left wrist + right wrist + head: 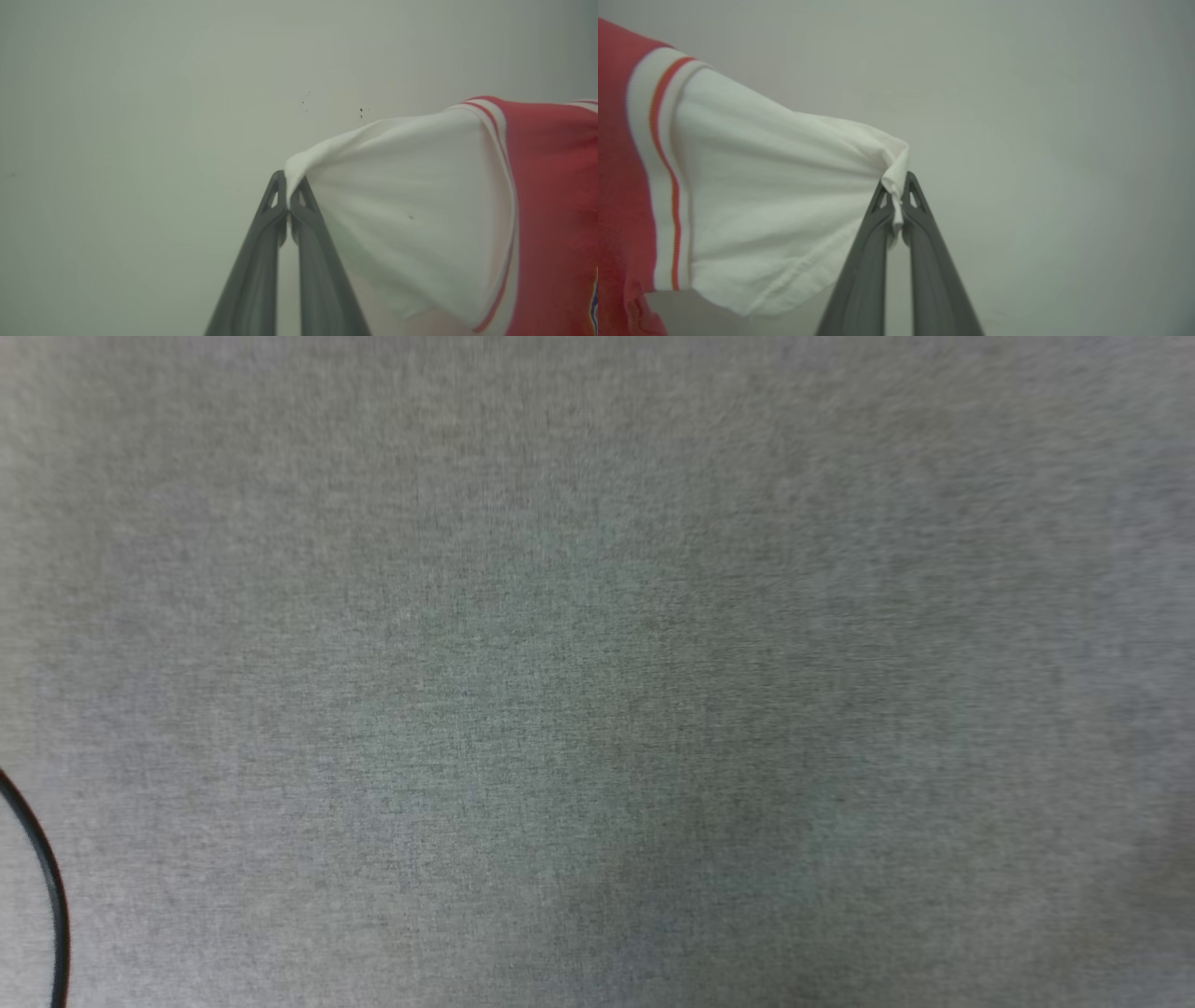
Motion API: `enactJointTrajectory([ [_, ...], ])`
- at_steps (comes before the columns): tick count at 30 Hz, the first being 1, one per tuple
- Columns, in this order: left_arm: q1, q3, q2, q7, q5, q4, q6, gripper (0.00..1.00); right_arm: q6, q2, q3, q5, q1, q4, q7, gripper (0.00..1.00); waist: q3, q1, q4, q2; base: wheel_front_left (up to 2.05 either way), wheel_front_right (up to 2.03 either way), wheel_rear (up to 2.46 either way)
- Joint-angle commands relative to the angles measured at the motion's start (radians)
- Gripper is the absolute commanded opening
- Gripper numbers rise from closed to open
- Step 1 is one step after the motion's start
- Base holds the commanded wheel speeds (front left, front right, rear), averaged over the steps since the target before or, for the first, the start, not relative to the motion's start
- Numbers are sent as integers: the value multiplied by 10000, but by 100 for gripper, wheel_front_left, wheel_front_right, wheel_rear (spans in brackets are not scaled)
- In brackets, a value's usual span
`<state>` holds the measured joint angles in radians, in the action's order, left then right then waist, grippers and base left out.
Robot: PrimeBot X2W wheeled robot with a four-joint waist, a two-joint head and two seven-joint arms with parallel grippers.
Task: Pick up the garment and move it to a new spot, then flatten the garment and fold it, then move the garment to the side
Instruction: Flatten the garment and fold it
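While the garment (551, 196) is drawn out by both white sleeves, a plain pale surface (140, 102) lies beyond it. Its long axis runs sleeve to sleeve: from the left sleeve the red body continues to the right of the left wrist view, and from the right sleeve (775, 186) to the left of the right wrist view. The left gripper (289, 181) is clamped on one sleeve tip and the right gripper (896, 184) on the other. The head view shows grey cloth (597, 672) and a thin black curved line (42, 877).
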<state>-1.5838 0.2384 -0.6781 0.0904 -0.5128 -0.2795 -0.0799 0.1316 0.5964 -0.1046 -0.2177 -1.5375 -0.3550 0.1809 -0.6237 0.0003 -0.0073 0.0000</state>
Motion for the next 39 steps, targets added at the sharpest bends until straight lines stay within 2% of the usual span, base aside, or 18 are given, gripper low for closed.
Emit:
enactJointTrajectory([
  [1, -584, 47, 126, 189, 97, -561, -47, 0, -17, -104, 22, 109, -578, -380, -196, 0, -632, -3, 214, 0, 0, 0, 0],
  [7, -1260, 403, 741, 956, 169, -2213, -197, 0, -17, -557, -203, 502, -1134, -1546, -877, 0, -1046, -3, 490, 0, 0, 0, 0],
  [10, -854, 796, 964, 1237, 246, -2832, -314, 0, -16, -826, -312, 268, -640, -2101, -1108, 0, -1006, -3, 607, 0, 0, 0, 0],
  [17, 556, 1662, 1254, 1595, 126, -3488, -468, 0, -16, -991, -780, -229, 868, -2783, -1568, 0, -512, -3, 698, 0, 0, 0, 0],
  [22, 2520, 2126, 1480, 1719, -217, -3498, -490, 0, -14, -1051, -1312, -1032, 2651, -3018, -1504, 0, 349, -3, 641, 0, 0, 0, 0],
  [27, 4768, 2250, 1441, 1758, -937, -3163, -494, 0, -14, -757, -2086, -1900, 4585, -2813, -1348, 0, 1402, -3, 504, 0, 0, 0, 0],
  [32, 7226, 2617, 956, 1763, -1385, -2378, -495, 0, -14, -295, -2913, -2424, 6605, -2247, -1570, 0, 2418, -3, 480, 0, 0, 0, 0],
  [39, 10329, 2780, 531, 1767, -1682, -1450, -126, 0, -16, 457, -3607, -3051, 9111, -1780, -1873, 0, 3738, -3, 453, 0, 0, 0, 0],
])
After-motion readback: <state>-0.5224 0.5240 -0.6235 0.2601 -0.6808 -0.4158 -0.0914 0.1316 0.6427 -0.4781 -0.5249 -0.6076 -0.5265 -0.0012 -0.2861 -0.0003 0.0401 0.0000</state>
